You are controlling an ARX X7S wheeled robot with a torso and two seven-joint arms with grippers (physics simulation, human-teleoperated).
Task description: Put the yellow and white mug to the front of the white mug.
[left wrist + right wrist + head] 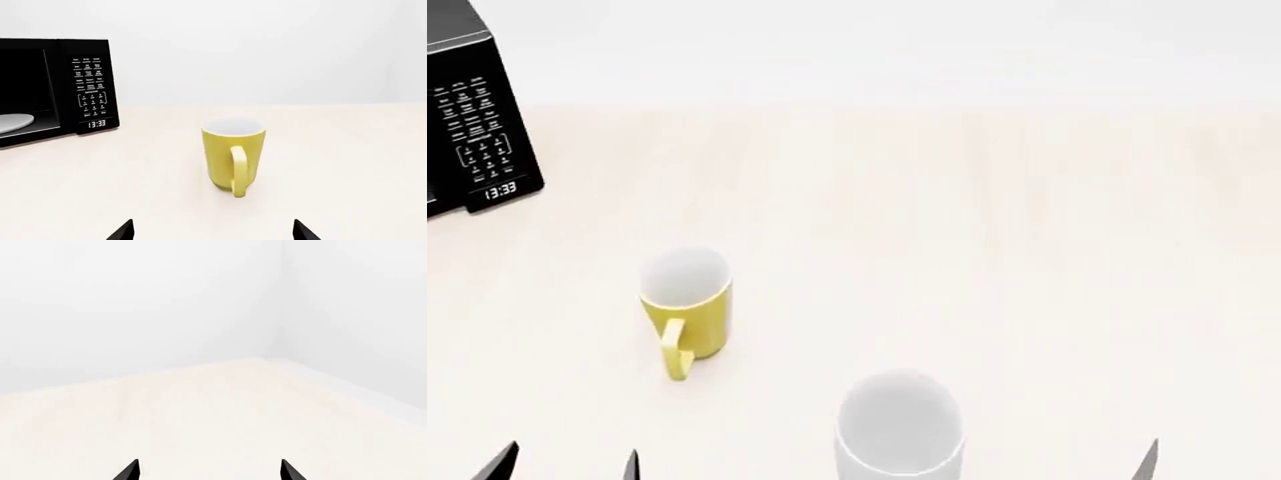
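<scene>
The yellow and white mug (687,310) stands upright on the table at the left, its yellow handle toward me; the left wrist view shows it (233,155) ahead of the open fingers. The white mug (900,428) stands upright near the view's bottom edge, right of and nearer than the yellow one. My left gripper (563,465) is open and empty, short of the yellow mug, only its black fingertips showing (213,231). My right gripper (209,471) is open and empty; in the head view only one fingertip (1149,458) shows, right of the white mug.
A black microwave (474,120) with its door open stands at the back left of the table (988,250); it also shows in the left wrist view (57,90), with a white plate (13,123) inside. White walls rise behind the table.
</scene>
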